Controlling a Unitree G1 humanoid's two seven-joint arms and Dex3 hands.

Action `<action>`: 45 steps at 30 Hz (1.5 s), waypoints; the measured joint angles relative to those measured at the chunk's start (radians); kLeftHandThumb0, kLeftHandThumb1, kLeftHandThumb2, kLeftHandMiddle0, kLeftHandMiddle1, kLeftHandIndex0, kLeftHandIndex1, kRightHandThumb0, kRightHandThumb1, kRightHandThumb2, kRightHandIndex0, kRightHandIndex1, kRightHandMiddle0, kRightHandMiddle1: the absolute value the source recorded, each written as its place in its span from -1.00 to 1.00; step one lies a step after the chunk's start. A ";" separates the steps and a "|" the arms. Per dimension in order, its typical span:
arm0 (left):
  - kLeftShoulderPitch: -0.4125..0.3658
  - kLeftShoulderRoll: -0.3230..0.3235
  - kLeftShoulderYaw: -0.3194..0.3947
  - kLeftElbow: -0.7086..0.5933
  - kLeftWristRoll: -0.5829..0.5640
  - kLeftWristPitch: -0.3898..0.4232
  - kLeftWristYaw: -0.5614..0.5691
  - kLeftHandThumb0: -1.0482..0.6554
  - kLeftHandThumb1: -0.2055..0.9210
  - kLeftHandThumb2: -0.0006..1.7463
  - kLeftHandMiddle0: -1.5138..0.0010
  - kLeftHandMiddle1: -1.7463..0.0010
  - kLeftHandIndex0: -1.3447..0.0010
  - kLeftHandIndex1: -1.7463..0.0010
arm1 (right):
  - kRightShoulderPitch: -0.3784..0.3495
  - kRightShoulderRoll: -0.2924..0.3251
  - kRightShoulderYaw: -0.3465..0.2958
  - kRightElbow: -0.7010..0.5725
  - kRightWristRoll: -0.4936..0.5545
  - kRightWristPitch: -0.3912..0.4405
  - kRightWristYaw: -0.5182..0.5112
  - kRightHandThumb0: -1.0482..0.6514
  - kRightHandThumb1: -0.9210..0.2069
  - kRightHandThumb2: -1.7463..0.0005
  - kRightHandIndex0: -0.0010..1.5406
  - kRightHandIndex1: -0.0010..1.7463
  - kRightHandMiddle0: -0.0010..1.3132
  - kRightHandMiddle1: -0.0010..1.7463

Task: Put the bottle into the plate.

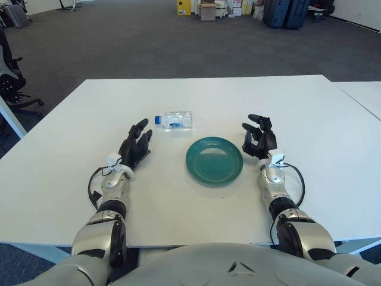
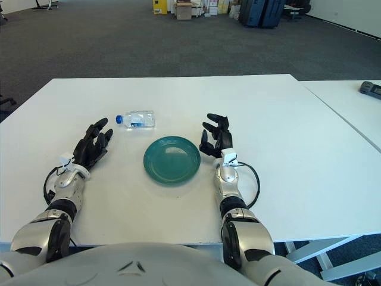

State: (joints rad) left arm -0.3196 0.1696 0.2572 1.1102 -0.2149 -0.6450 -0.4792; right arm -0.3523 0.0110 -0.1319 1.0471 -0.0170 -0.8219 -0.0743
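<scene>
Nothing is done yet. At lower left, the left hand hovers over the table, fingers spread, empty. The bottle lies on its side above centre, just beyond the empty plate. Right of the plate, the right hand hovers loosely open, holding nothing.

No legible text, number, brand or sign appears in either view. The bottle, lying on its side toward the far-left part of the white table, carries a label band with a small blue patch near the cap end, but its print is too small to read. The yellow and white boxes on the floor beyond the far edge show no readable markings.
</scene>
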 measured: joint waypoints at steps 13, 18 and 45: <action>0.003 -0.009 -0.001 0.001 0.037 -0.050 0.101 -0.47 1.00 -0.29 0.52 0.98 1.00 0.19 | -0.002 0.001 -0.016 0.001 0.014 0.001 0.035 0.11 -0.35 -0.33 -0.49 -0.08 -1.00 0.45; 0.016 -0.037 -0.008 -0.034 0.105 -0.097 0.287 -0.49 1.00 -0.49 0.45 0.96 1.00 0.02 | -0.004 0.000 -0.024 0.000 0.027 0.003 0.059 0.03 -0.36 -0.27 -0.49 -0.07 -1.00 0.42; -0.305 0.125 -0.462 -0.035 0.878 0.051 1.168 -0.98 1.00 -0.19 0.90 0.99 1.00 0.52 | -0.020 0.002 -0.040 0.033 0.044 0.005 0.107 -0.20 -0.57 0.06 -0.33 -0.16 -0.93 0.37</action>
State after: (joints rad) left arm -0.6245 0.2947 -0.2043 1.0748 0.6634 -0.5936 0.6884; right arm -0.3724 0.0127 -0.1724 1.0799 0.0273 -0.8164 0.0329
